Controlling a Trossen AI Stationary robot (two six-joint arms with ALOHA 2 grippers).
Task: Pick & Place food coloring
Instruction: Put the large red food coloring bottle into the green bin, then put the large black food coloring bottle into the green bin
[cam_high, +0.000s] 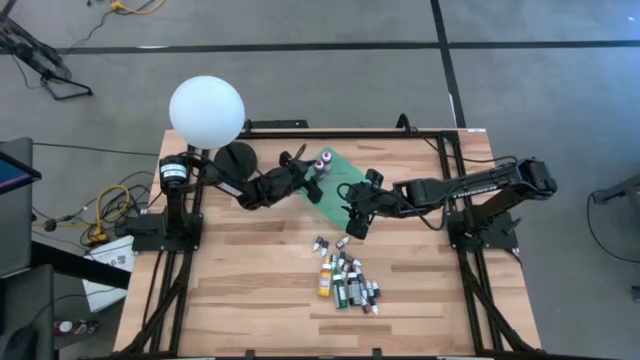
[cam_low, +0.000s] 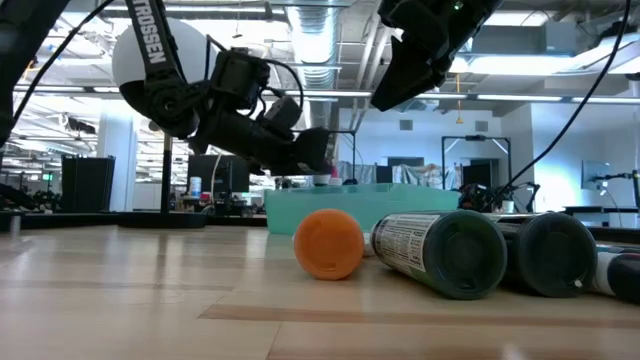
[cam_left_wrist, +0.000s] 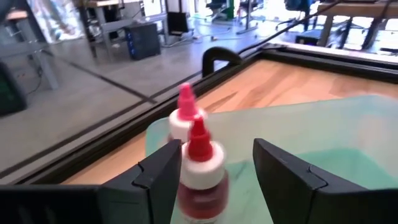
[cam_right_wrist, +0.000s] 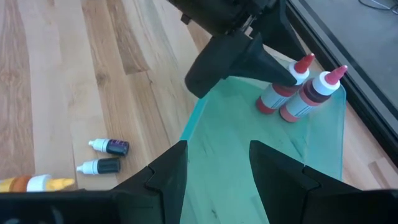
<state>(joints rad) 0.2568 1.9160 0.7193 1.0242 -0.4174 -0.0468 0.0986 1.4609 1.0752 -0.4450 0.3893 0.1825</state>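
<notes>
A white round lamp (cam_high: 207, 110) is seen at the far left corner of the wooden desk (cam_high: 240, 290). The left tool (cam_high: 312, 176) is reached over the far end of the green tray (cam_high: 335, 195). Its fingers (cam_left_wrist: 158, 171) are held apart, and a red-capped bottle (cam_left_wrist: 200, 171) is seen standing in the gap between them; whether the fingers touch it cannot be told. A second bottle with a pink cap (cam_left_wrist: 185, 115) is placed upright just behind the first one, also on the tray. In the high view both bottles (cam_high: 325, 160) are found at the tray's far corner.

To the right, the right tool (cam_high: 352, 218) is held above the near part of the same tray, with its fingers (cam_right_wrist: 165, 171) apart and nothing between them. In the right wrist view the two red bottles (cam_right_wrist: 298, 93) are seen ahead, with the left tool's dark finger beside them.

The rest of the food coloring (cam_high: 348, 280) is lying in a loose heap on the desk, nearer to the front than the tray. Two small dark bottles with white caps (cam_right_wrist: 106, 155) are lying apart from the heap, near the tray's edge. In the low view an orange cap (cam_low: 328, 243) and dark bottle bottoms (cam_low: 470, 252) are seen close to the camera.
</notes>
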